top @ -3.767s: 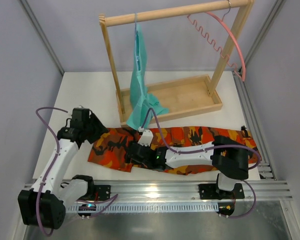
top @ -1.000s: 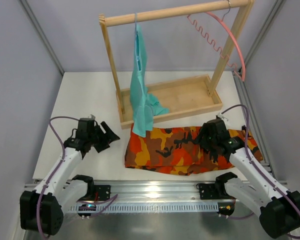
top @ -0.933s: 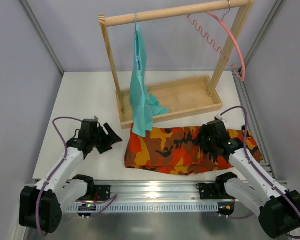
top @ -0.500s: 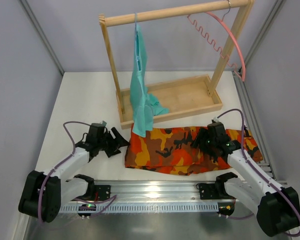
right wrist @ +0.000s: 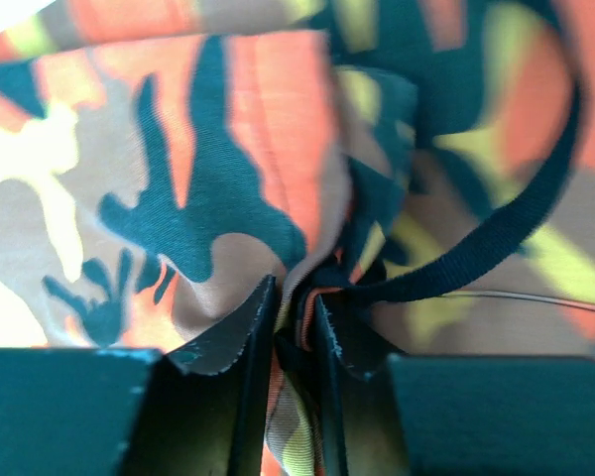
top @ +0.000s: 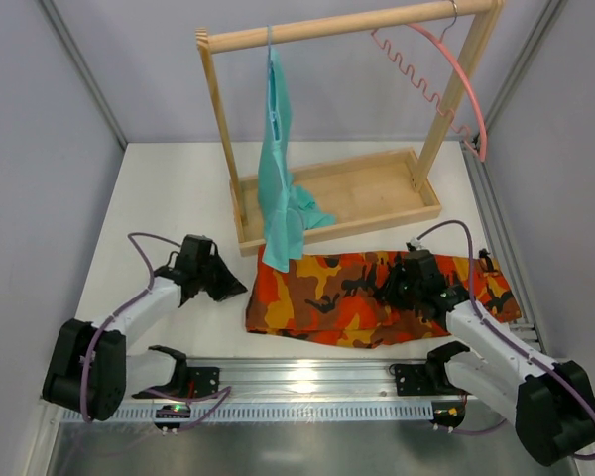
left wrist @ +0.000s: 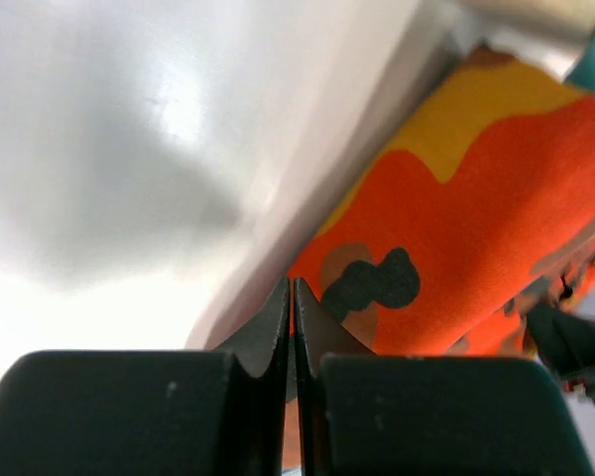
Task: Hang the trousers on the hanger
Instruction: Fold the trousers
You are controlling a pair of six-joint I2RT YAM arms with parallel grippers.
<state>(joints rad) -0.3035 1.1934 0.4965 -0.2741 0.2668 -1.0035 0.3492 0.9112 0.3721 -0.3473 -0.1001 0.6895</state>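
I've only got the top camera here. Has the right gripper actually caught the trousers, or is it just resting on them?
Observer: Caught. In the right wrist view the right gripper is pinched on a bunched fold of the trousers.
Operator: Anything else in that pinch?
Observer: A black strap loops away from the pinched spot. I cannot tell whether it is clamped too.
Operator: And the left side?
Observer: The left wrist view shows the left gripper shut fingertip to fingertip, with no cloth visible between the tips. The trousers' edge lies just beside them on the table.
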